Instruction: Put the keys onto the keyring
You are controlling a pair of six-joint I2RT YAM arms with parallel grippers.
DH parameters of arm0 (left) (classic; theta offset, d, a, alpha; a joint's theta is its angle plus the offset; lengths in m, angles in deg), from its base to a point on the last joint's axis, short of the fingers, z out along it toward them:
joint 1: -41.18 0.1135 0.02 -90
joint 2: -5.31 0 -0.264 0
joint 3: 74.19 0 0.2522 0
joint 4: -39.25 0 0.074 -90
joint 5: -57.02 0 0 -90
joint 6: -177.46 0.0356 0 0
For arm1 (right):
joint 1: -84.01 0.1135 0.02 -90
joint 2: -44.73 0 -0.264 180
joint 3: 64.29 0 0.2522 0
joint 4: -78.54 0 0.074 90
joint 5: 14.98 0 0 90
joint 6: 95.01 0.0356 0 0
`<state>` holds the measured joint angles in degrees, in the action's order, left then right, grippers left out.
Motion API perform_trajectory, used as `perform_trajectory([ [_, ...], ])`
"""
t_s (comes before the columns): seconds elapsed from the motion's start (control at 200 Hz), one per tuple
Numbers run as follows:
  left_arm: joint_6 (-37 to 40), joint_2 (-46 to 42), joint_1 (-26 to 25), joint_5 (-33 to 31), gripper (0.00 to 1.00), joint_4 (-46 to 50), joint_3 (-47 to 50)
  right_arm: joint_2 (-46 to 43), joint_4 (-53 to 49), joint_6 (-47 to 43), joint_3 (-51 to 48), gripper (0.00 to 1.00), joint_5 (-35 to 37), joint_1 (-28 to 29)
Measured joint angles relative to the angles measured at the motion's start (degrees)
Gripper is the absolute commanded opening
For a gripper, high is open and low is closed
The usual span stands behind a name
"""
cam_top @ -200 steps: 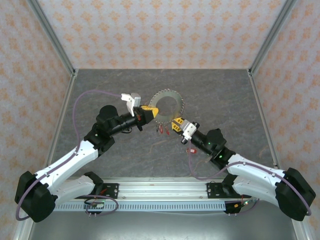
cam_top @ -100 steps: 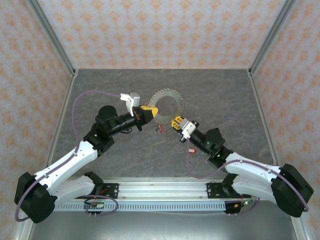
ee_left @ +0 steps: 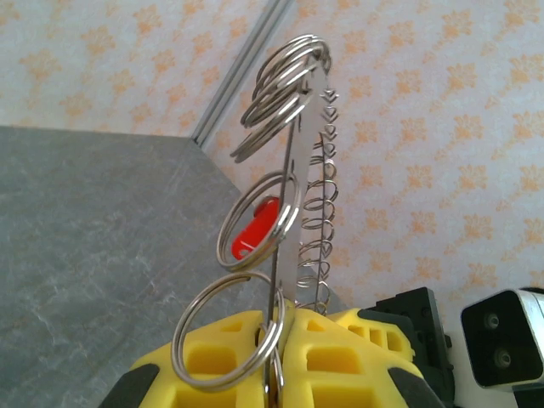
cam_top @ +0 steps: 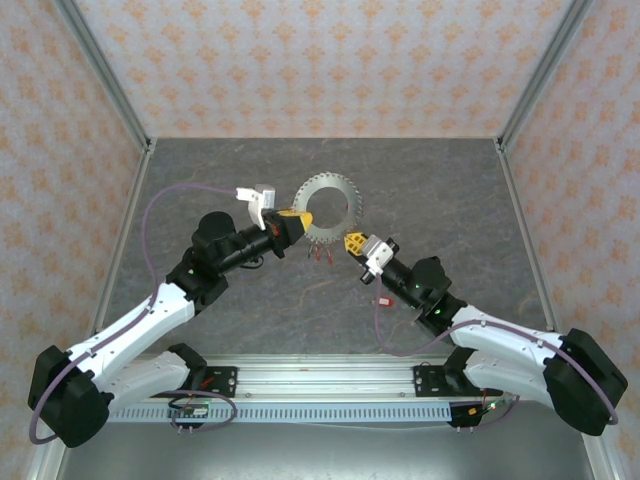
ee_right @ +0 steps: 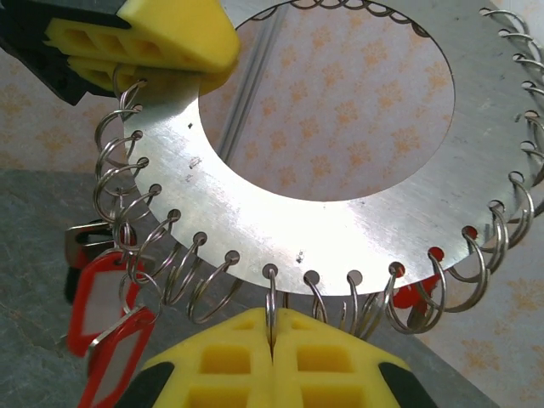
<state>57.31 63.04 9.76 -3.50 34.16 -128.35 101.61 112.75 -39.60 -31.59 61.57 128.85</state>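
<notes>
On the left, the left gripper [cam_top: 290, 222] is clamped on the rim of the keyring [cam_top: 331, 180], held up between the arms with red-tagged keys [cam_top: 322, 258] hanging under it. To the right, the right gripper [cam_top: 352, 243] is closed on one wire loop [ee_right: 270, 297] at the lower rim; I think it should pull gently and straight while the left holds firm.

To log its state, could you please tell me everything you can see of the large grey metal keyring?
The large grey metal keyring is a flat, brushed disc with a wide round hole. Small holes along its rim carry wire split rings, some bearing red plastic tags. It is held off the table, tilted. The left hand clamps its edge, and the right hand pinches one rim ring.
</notes>
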Motion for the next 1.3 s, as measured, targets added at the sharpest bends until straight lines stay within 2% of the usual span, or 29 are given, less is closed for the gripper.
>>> perform_trajectory([
  [0.065, -3.2, 0.0, 0.0, -0.8, 0.03, 0.5, 0.3, -0.1, -1.4, 1.3, 0.5, 0.0, 0.2, 0.0],
  [0.1, -4.9, 0.0, 0.0, -1.4, 0.09, 0.9, 0.5, -0.1, -2.4, 2.0, 0.9, 0.0, 0.2, 0.0],
  [0.145, -7.3, 0.1, 0.0, -2.0, 0.1, 1.6, 0.5, -0.1, -4.1, 3.1, 1.6, 0.0, 0.1, 0.0],
  [0.215, -10.9, 0.2, 0.0, -3.4, 0.23, 2.8, 0.6, 0.0, -6.8, 4.3, 2.8, 0.0, 0.0, 0.0],
  [0.3, -15.0, 0.2, 0.1, -5.9, 0.23, 4.3, 1.6, 0.0, -9.7, 6.0, 4.0, 0.0, -0.9, 0.0],
  [0.375, -18.7, 0.3, 0.3, -7.5, 0.28, 4.8, 4.4, 0.3, -12.9, 7.2, 5.1, 0.0, -2.1, -0.1],
  [0.541, -25.1, 2.3, 0.4, -8.7, 0.29, 5.9, 9.6, 2.5, -20.0, 9.6, 6.4, 0.0, -5.2, -0.2],
  [0.776, -26.9, 2.5, 0.4, -9.2, 0.4, 7.9, 12.3, 6.7, -23.3, 11.6, 6.8, 0.0, -7.9, -0.3],
  [0.871, -27.3, 2.5, 0.3, -9.5, 0.41, 8.2, 14.3, 8.3, -23.6, 11.8, 7.2, 0.0, -8.7, -0.5],
  [1.081, -26.9, 2.4, -1.0, -11.4, 0.52, 9.9, 17.5, 11.8, -25.8, 11.8, 9.0, 0.0, -8.8, -1.2],
  [1.211, -26.6, 0.5, -1.6, -13.3, 0.63, 11.9, 18.5, 12.9, -30.8, 7.8, 13.0, 0.0, -5.7, 0.0],
  [1.296, -26.1, -3.4, -1.7, -15.6, 0.66, 14.1, 19.7, 13.7, -35.4, 1.9, 16.2, 0.0, -1.5, 3.1],
])
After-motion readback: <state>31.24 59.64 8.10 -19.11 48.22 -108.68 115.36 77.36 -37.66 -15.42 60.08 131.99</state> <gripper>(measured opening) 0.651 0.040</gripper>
